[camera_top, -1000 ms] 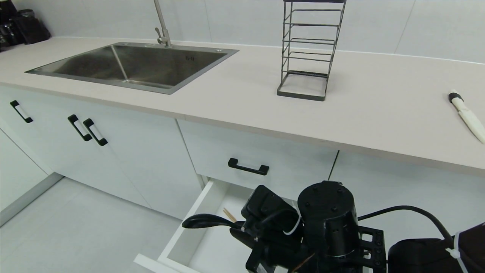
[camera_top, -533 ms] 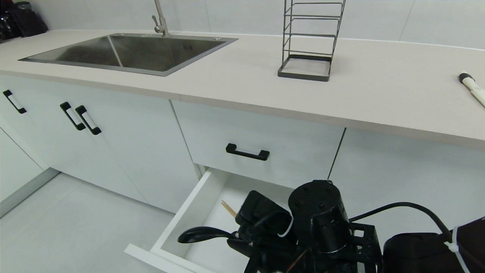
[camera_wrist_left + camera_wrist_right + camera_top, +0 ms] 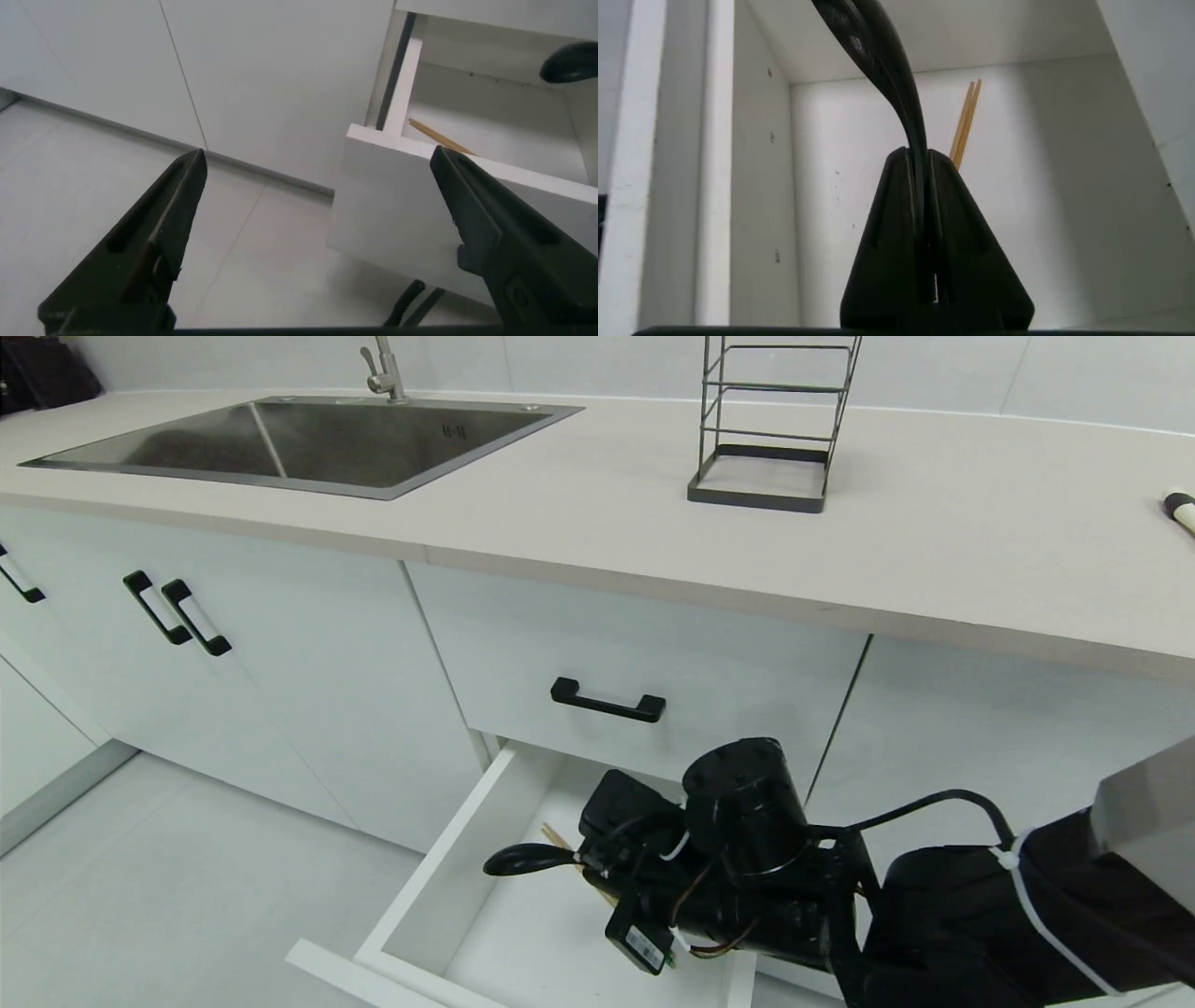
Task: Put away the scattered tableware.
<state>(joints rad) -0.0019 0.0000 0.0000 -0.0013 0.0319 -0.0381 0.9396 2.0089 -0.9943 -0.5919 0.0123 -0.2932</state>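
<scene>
Right tool point(image 3: 588, 868) has sunk toward the open drawer point(image 3: 437, 863), pinching a glossy black curved spoon point(image 3: 523, 860); left tool point(image 3: 318, 161) spread

Head camera: the view has shifted between frames. The worktop point(image 3: 597, 532) now sits higher in the picture, and more of the open drawer point(image 3: 431, 882) is exposed. This is camera movement, not object movement.

Right hand point(image 3: 588, 868): it has advanced with the black spoon point(image 3: 523, 860) clamped in it. The spoon bowl was over the drawer's left side wall. It is now over the drawer interior, near the chopsticks point(image 3: 555, 837).
</scene>
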